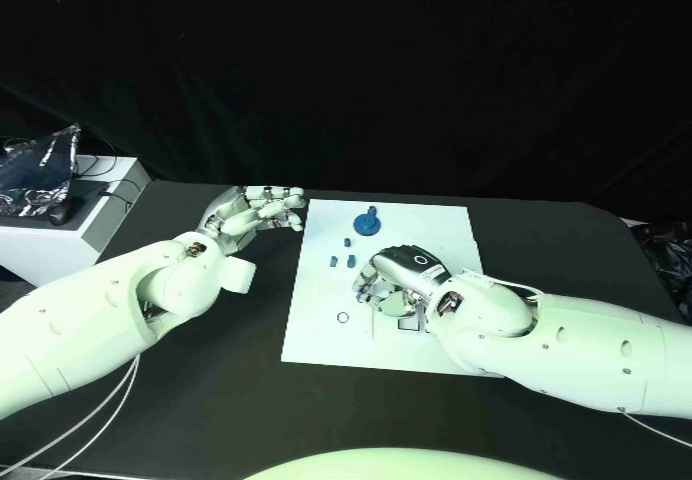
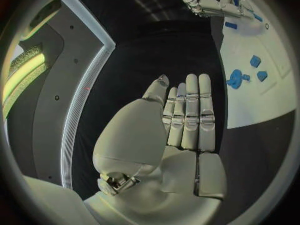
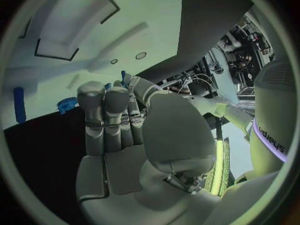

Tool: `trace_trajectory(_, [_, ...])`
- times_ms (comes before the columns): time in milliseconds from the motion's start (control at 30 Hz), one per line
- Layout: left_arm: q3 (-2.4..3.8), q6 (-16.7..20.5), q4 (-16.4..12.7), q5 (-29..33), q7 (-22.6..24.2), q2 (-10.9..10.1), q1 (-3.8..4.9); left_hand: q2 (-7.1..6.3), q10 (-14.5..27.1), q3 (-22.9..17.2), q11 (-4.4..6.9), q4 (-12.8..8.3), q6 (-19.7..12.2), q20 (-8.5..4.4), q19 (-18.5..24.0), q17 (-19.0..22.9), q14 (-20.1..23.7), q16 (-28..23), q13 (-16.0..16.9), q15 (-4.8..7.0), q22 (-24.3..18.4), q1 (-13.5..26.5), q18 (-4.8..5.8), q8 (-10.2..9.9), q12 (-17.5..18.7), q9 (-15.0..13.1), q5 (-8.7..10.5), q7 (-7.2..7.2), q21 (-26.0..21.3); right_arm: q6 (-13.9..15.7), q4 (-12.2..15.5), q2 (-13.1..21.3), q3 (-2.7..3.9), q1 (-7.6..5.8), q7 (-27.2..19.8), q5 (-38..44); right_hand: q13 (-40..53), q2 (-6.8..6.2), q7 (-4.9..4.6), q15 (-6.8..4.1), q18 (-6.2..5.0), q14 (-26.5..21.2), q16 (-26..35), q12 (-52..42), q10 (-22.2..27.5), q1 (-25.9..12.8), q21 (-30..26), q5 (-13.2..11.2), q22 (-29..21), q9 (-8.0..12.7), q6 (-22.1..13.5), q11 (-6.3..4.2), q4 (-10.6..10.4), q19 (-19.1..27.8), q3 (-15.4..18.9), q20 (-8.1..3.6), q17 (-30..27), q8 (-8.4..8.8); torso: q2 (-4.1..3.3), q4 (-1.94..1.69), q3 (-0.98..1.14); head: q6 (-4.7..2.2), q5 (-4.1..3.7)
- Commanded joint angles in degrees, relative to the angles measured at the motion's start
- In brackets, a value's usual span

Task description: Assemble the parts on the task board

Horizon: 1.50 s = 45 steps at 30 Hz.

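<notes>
The white task board [image 1: 325,335] lies in the middle of the black table. A round blue part [image 1: 369,222] stands near its far edge, with small blue parts [image 1: 342,260] just nearer. My right hand [image 1: 397,280] is over the board's middle, fingers curled well above it beside those small parts. In the right wrist view a blue sliver [image 3: 123,76] shows between thumb and fingertips [image 3: 103,97]; whether it is held is unclear. My left hand [image 1: 260,210] hovers off the board's far left corner, fingers straight and holding nothing. The left wrist view shows its palm [image 2: 184,120] and the board [image 2: 256,105].
A white cabinet [image 1: 80,235] with a crumpled foil bag [image 1: 41,165] and dark items on top stands at the table's far left. White cables [image 1: 87,410] trail beneath my left arm. A black curtain closes off the back.
</notes>
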State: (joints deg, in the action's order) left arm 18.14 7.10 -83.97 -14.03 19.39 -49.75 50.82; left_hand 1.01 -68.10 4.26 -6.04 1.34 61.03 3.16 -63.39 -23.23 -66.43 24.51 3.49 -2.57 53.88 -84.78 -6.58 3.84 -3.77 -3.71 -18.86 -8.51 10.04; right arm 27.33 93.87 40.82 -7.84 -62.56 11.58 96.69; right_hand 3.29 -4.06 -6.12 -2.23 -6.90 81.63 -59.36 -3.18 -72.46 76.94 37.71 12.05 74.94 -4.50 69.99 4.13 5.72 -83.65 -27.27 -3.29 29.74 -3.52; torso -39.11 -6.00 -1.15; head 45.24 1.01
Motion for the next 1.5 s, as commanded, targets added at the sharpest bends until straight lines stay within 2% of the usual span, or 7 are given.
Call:
trace_trajectory(33, [0.04,0.78,-0.18,0.5,0.92,0.08,-0.01,0.53,0.31,0.25,0.14,0.01,0.01,0.09,-0.27,0.0,0.17,-0.39,0.08,-0.15,0.08,-0.18,0.08,-0.2,0.08,-0.05,0.16,0.03,-0.25,-1.26,-0.28,-0.3,-0.01,0.17,1.55,3.67,0.17,0.61,-0.33,-0.39,-1.09,-0.03,-0.08,-0.19,-1.86,0.28,-0.14,0.34,4.4,-0.02,0.16,-1.44,0.29,-2.69,0.04,-0.05,-0.09,-0.19,-0.01,0.11,0.07,0.37,0.39])
trace_trajectory(667, [0.04,0.37,-0.23,0.5,0.8,-0.17,-0.01,0.53,0.31,0.25,0.14,0.01,0.01,0.09,-0.27,0.0,0.17,-0.39,0.08,-0.15,0.08,-0.18,0.08,-0.2,0.08,-0.05,0.16,0.03,-0.25,-2.54,-1.34,-1.27,-0.07,0.7,2.35,5.12,0.16,0.57,-0.31,-0.41,-1.08,0.0,-0.13,-0.18,-1.92,0.24,-0.13,0.35,4.44,-0.03,0.24,-1.46,0.35,-2.78,0.05,-0.06,-0.09,-0.22,-0.01,0.02,0.04,1.21,1.08])
trace_trajectory(900, [0.04,0.25,-0.29,0.5,0.76,-0.28,-0.01,0.53,0.31,0.25,0.14,0.01,0.01,0.09,-0.27,0.0,0.17,-0.39,0.08,-0.15,0.08,-0.18,0.08,-0.2,0.08,-0.05,0.16,0.03,-0.25,-3.0,-1.76,-1.44,-0.11,0.76,2.36,5.08,0.16,0.58,-0.31,-0.41,-1.08,-0.01,-0.14,-0.18,-1.92,0.23,-0.16,0.34,4.45,-0.03,0.24,-1.46,0.37,-2.79,0.05,-0.05,-0.09,-0.21,0.0,0.1,0.03,1.54,1.29])
trace_trajectory(1100, [0.04,0.17,-0.35,0.5,0.77,-0.34,-0.01,0.53,0.31,0.25,0.14,0.01,0.01,0.09,-0.27,0.0,0.17,-0.39,0.08,-0.15,0.08,-0.18,0.08,-0.2,0.08,-0.05,0.16,0.03,-0.25,-3.12,-2.53,-1.76,-0.14,0.77,2.67,5.08,0.16,0.62,-0.31,-0.4,-1.07,-0.05,-0.22,-0.18,-1.91,0.13,-0.36,0.25,4.49,-0.02,0.23,-1.46,0.44,-2.86,0.02,-0.05,-0.08,-0.2,0.01,0.01,0.03,1.6,1.27])
trace_trajectory(1500, [0.04,0.01,-0.39,0.5,0.72,-0.5,-0.01,0.55,0.32,0.38,0.14,0.18,0.03,0.1,-0.39,0.11,0.16,-0.48,0.08,-0.17,0.34,-0.32,0.09,-0.2,0.09,-0.04,0.17,0.03,-0.69,-3.21,-3.2,-2.63,-0.16,0.94,2.93,5.09,0.16,0.63,-0.32,-0.4,-1.08,-0.06,-0.21,-0.19,-1.9,0.13,-0.5,0.24,4.47,-0.02,0.21,-1.45,0.47,-2.87,-0.01,-0.05,-0.09,-0.2,0.01,0.07,0.08,1.67,1.3])
